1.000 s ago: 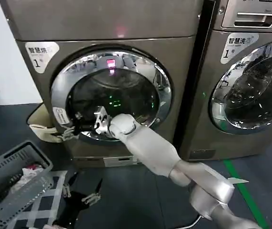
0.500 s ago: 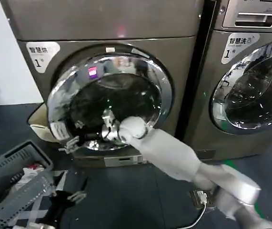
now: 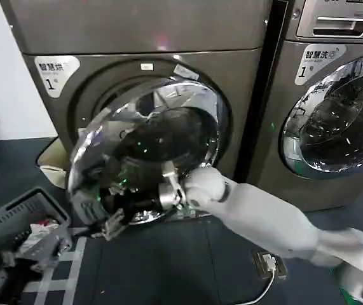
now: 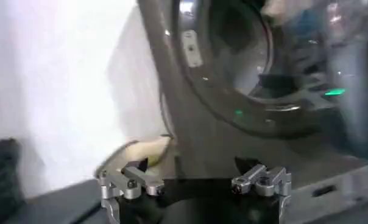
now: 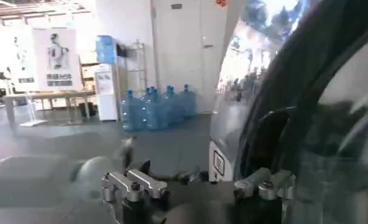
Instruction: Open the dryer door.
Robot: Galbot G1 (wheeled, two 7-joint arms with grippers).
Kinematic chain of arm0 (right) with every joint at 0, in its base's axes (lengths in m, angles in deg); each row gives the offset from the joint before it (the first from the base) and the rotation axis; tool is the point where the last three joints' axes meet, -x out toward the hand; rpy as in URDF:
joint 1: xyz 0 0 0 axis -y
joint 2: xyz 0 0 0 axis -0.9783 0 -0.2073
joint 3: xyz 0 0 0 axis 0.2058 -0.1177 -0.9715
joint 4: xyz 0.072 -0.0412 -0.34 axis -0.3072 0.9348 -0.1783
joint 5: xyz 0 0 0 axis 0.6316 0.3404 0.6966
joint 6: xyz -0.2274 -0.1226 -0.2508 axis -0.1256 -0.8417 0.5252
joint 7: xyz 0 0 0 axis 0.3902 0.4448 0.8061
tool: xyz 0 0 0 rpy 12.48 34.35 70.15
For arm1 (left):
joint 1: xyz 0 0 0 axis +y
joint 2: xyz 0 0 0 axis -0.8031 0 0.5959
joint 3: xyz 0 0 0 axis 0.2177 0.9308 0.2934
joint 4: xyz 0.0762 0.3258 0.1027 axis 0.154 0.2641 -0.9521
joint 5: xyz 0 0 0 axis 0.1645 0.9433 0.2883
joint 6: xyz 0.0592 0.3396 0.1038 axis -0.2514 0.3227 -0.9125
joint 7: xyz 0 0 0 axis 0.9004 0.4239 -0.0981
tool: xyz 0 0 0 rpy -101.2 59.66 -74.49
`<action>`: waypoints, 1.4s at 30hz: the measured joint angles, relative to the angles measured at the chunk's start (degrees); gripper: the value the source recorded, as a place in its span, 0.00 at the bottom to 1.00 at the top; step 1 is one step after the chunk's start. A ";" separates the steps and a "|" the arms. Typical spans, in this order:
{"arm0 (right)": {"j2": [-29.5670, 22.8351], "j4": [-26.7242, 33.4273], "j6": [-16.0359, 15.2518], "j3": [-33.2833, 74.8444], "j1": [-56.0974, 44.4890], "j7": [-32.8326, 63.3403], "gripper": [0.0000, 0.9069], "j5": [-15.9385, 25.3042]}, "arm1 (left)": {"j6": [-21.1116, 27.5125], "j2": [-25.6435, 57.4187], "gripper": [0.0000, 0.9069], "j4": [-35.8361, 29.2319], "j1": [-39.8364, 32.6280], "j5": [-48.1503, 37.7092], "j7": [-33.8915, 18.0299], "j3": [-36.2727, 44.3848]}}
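Note:
The dryer [image 3: 136,25] stands in front of me, and its round chrome-rimmed glass door [image 3: 168,127] hangs partly open, its left edge swung out from the drum opening [image 3: 102,95]. My right arm reaches across the door's lower part, with the right gripper [image 3: 109,225] at the door's lower left rim. In the right wrist view this gripper [image 5: 199,182] has its fingers wide apart, the door's edge [image 5: 233,140] close by them. Low on the left, over the basket, my left gripper [image 3: 23,259] is open and holds nothing. It [image 4: 196,179] faces the dryer's front.
A grey laundry basket [image 3: 3,222] with clothes sits on the floor at the left. A cream object [image 3: 51,162] lies against the dryer's lower left corner. A second machine [image 3: 334,114] stands at the right. A plug and cable [image 3: 267,264] lie on the dark floor.
The door has swung outward from shut to partly open, drawn by the right gripper, which moved down and toward me. The left gripper shifted left, toward the basket.

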State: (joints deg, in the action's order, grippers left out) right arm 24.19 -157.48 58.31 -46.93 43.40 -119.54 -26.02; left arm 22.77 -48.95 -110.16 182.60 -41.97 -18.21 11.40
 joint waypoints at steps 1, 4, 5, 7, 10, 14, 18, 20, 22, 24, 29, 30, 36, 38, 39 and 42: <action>1.29 -1.56 -0.06 -0.07 -0.26 -0.13 1.00 -0.23 | -1.81 0.91 1.00 0.84 -0.28 -1.63 1.37 -0.44; 4.91 -5.56 -0.21 0.16 -1.12 -0.81 1.00 -0.38 | -5.82 3.70 1.00 1.58 -0.83 -5.88 5.35 -0.65; 6.24 -6.91 -0.24 0.41 -1.56 -1.15 1.00 -0.38 | -6.89 4.57 1.00 1.57 -1.12 -7.01 6.24 -0.56; 8.69 -9.14 -0.34 1.06 -2.52 -1.89 1.00 -0.30 | -8.53 6.59 1.00 1.22 -1.83 -9.06 8.30 0.25; 12.60 -12.09 -0.42 2.32 -4.56 -3.63 1.00 0.12 | -9.98 9.48 1.00 0.24 -2.67 -10.68 10.96 2.12; 17.79 -15.55 -0.08 4.60 -8.31 -6.14 1.00 1.45 | -10.58 13.68 1.00 -1.67 -2.77 -10.85 13.81 5.99; 22.02 -18.14 0.28 7.96 -12.93 -7.86 1.00 2.19 | -10.10 18.76 1.00 -4.23 -3.17 -11.80 15.40 10.45; 23.79 -19.16 0.30 9.75 -15.11 -8.92 1.00 2.67 | -10.02 21.68 1.00 -5.03 -3.82 -11.77 15.56 12.72; 25.29 -19.97 0.37 11.42 -17.34 -9.78 1.00 3.55 | -10.01 24.36 1.00 -5.19 -4.68 -11.71 15.64 14.80; 26.46 -20.65 0.42 13.05 -19.45 -10.05 1.00 3.98 | -10.01 26.50 1.00 -5.40 -5.60 -11.36 15.80 16.58; 29.55 -22.98 0.54 18.63 -25.84 -10.19 1.00 4.65 | -9.88 29.93 1.00 -5.60 -8.97 -10.03 15.89 21.75; 30.13 -23.54 0.72 20.09 -27.47 -10.19 1.00 4.77 | -9.86 30.28 1.00 -5.60 -9.74 -9.72 15.88 22.80; 33.58 -24.56 3.70 33.91 -42.73 -9.03 1.00 9.66 | -9.82 30.71 1.00 -6.08 -15.07 -6.82 15.85 29.74; 33.87 -23.67 3.97 39.73 -48.08 -8.53 1.00 9.84 | -9.88 30.74 1.00 -6.28 -16.75 -5.86 15.85 31.86; 34.00 -23.24 3.98 42.31 -50.35 -8.25 1.00 9.60 | -9.88 30.71 1.00 -6.45 -17.55 -5.53 15.85 33.05; 34.94 -21.65 4.00 50.04 -55.81 -7.46 1.00 8.01 | -9.48 30.13 1.00 -6.48 -20.48 -4.90 15.68 36.44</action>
State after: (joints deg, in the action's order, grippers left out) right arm 59.13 -179.12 62.30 3.11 -12.42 -127.00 -18.00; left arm 13.30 -18.83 -116.64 162.12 -46.86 -2.53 47.84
